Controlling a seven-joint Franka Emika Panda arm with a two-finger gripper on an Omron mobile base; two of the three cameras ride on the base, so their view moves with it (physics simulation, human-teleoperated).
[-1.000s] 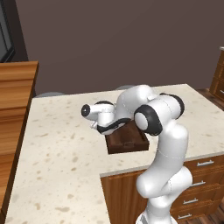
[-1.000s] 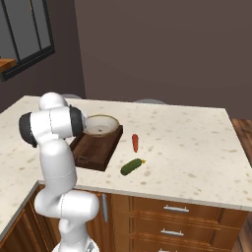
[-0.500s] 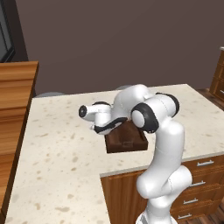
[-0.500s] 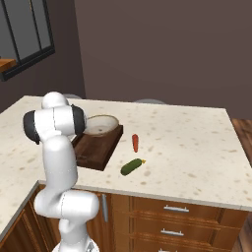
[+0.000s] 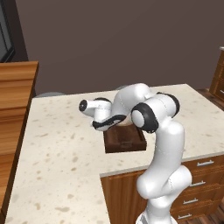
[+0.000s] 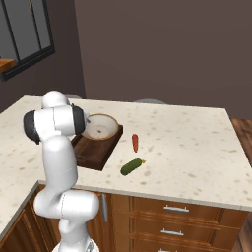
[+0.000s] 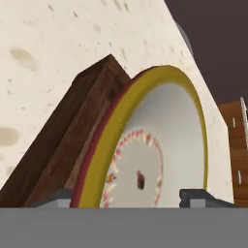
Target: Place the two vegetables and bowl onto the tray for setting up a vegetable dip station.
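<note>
The bowl [image 6: 100,126], off-white inside with a tan rim, sits at the far end of the dark wooden tray [image 6: 91,153]. To the right of the tray, the red chilli [image 6: 135,142] and the green cucumber [image 6: 131,166] lie on the counter. In the hand view my gripper [image 7: 128,197] is open, its fingertips [image 7: 57,198] wide apart on either side of the bowl's rim [image 7: 145,82]. One tip is outside the bowl and one inside. My own arm hides most of the bowl in the left base view, above the tray [image 5: 124,143].
The pale speckled island counter [image 6: 187,147] stretches to the right of the vegetables. Wooden drawers [image 6: 167,221] run below its front edge. A wooden counter [image 5: 15,87] stands at the left, and two grey stool tops [image 6: 150,102] peek over the far edge.
In the left base view my hand has drifted a little to the left and up. Bowl and tray have shifted slightly; the vegetables have stayed where they were.
</note>
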